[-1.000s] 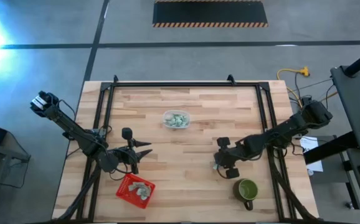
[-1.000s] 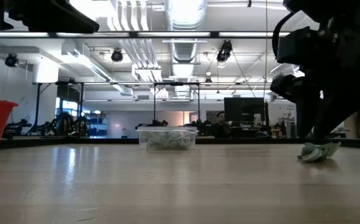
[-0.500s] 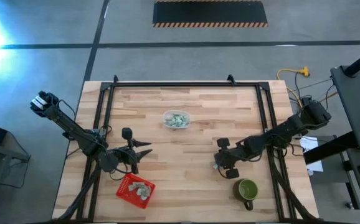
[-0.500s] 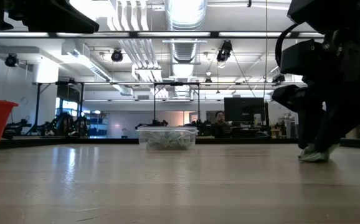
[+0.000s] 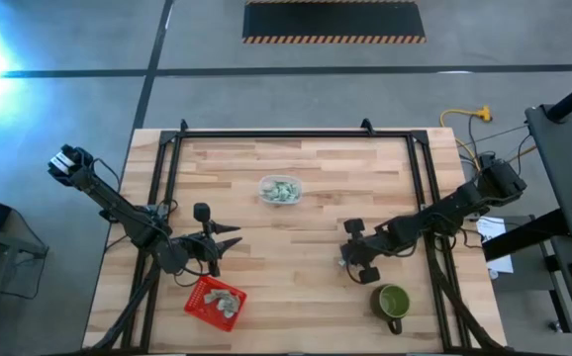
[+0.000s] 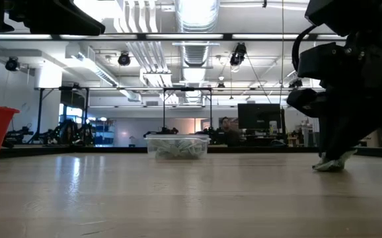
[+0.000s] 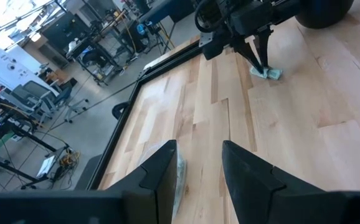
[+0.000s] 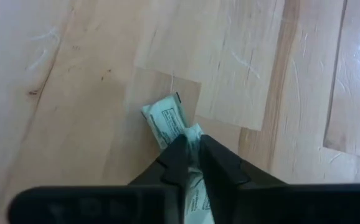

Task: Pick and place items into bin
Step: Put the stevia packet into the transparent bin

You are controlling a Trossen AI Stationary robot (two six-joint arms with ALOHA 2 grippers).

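While the right gripper (image 8: 191, 151) stands fingers-down on the table (image 5: 296, 287), its tips are pinched onto a packet (image 8: 172, 122) that lies flat on the wood. A second ago, in the low view, the packet lay spread beside the tips; half a second ago the fingers were down over it; now they are drawn together on it, with only a pale scrap (image 6: 328, 164) showing under them. Judgement: grasp made, lift not yet begun, since the packet touches the table.

Packet axis: in the right wrist view its long side runs on a slant, the free end with a dark corner pointing away from the fingers, the middle crumpled between them. The fingers grip across that middle.

Outward: the green mug (image 5: 394, 302) stands near the gripper, apart from it. The clear tub (image 5: 280, 189) with more packets sits at table centre. The red bin (image 5: 215, 300), holding several packets, lies well across the table, just beside the left gripper (image 5: 229, 237), which waits open.
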